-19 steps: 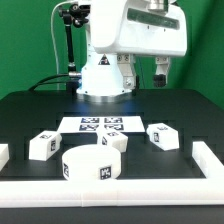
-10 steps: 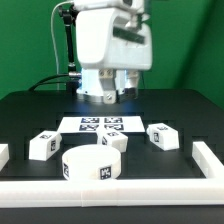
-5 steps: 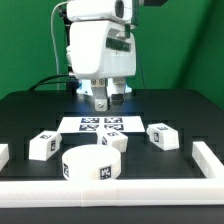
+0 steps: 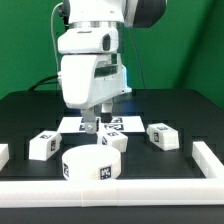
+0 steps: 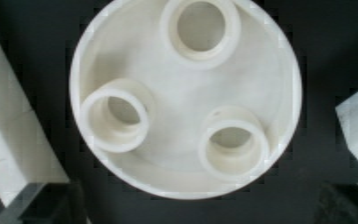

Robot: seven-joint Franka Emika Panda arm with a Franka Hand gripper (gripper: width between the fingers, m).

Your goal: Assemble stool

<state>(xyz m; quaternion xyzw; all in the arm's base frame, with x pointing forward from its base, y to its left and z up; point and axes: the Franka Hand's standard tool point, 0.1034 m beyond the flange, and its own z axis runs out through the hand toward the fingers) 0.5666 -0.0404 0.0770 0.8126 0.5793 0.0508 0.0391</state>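
Note:
The stool's round white seat (image 4: 90, 166) lies on the black table near the front, with a marker tag on its side. In the wrist view the seat (image 5: 185, 95) fills the picture and shows three round sockets. My gripper (image 4: 96, 124) hangs just above and behind the seat, open and empty. Its dark fingers stand wide apart at the edge of the wrist view. Three white block legs lie around the seat: one (image 4: 42, 146) to the exterior view's left, one (image 4: 114, 143) just behind it, one (image 4: 163, 137) to the right.
The marker board (image 4: 112, 125) lies flat behind the seat, partly hidden by my gripper. Long white rim bars (image 4: 120, 194) run along the front and sides of the table. White leg edges (image 5: 357, 115) show beside the seat in the wrist view.
My arm has swung from the back right toward the exterior view's left and come down low over the seat. The seat and the legs have not moved.

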